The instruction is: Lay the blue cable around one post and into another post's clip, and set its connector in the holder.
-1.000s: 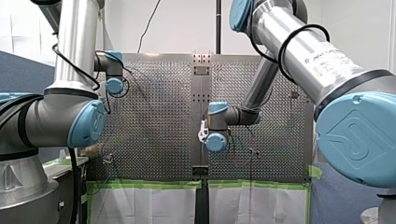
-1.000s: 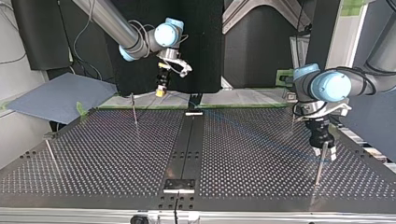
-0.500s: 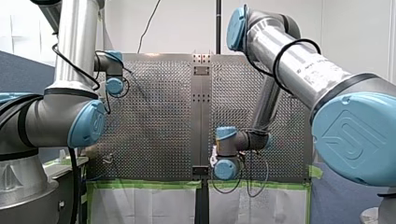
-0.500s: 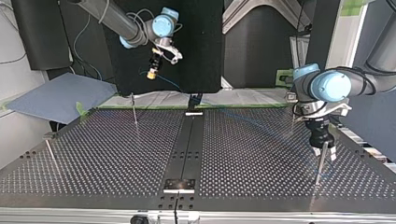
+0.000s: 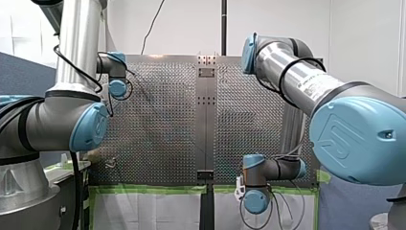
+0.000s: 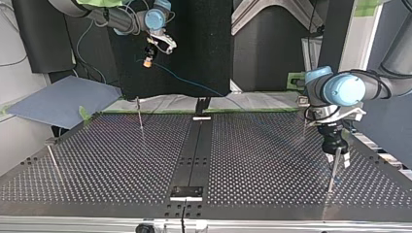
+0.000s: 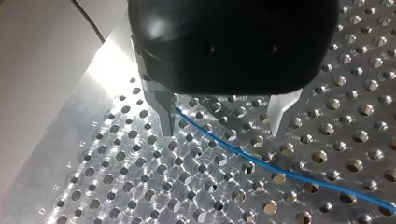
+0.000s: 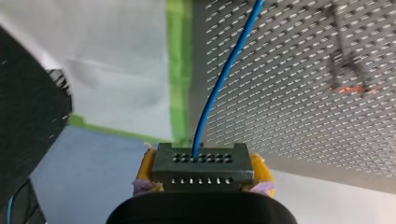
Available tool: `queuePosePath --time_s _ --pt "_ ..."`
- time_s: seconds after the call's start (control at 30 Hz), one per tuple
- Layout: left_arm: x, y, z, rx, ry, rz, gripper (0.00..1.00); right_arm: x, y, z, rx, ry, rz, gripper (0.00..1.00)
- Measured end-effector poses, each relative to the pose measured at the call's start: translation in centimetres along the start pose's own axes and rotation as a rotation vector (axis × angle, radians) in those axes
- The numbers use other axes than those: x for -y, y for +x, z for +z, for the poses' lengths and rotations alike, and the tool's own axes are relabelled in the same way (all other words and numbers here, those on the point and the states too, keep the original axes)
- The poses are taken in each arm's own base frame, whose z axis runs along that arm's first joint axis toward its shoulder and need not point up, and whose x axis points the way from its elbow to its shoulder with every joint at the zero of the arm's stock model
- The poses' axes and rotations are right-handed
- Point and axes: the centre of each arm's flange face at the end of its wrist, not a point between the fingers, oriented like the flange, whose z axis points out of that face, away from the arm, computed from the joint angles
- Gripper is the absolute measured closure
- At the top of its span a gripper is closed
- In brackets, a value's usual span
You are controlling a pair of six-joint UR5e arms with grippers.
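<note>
Perforated table (image 8: pixel 289 93); connector (image 8: pixel 202 161) in right pincer (image 8: pixel 203 173)

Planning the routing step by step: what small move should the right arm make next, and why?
Probably lower my right hand over the table, toward the thin post nearest it. It grips the connector high, beyond the table's edge; the blue cable trails down to the table and passes through my open left hand.
</note>
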Motion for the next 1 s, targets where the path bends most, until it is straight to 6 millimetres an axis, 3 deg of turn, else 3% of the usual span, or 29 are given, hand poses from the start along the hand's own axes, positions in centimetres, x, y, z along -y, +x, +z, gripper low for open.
queuePosePath --time_s 0.2,0.47,1.0 --pt "0.0 0.0 0.0 0.0 0.0 0.0 0.0 -2.8 -2.1 -0.4 0.032 0.001 -0.015 1.0" --pt "0.0 0.0 0.0 -0.001 0.0 0.001 0.0 -5.5 -2.3 -0.1 0.025 0.003 0.0 1.0" --pt "0.1 0.0 0.0 -0.001 0.001 0.003 0.0 -7.9 6.4 8.0 -0.187 0.011 0.131 1.0"
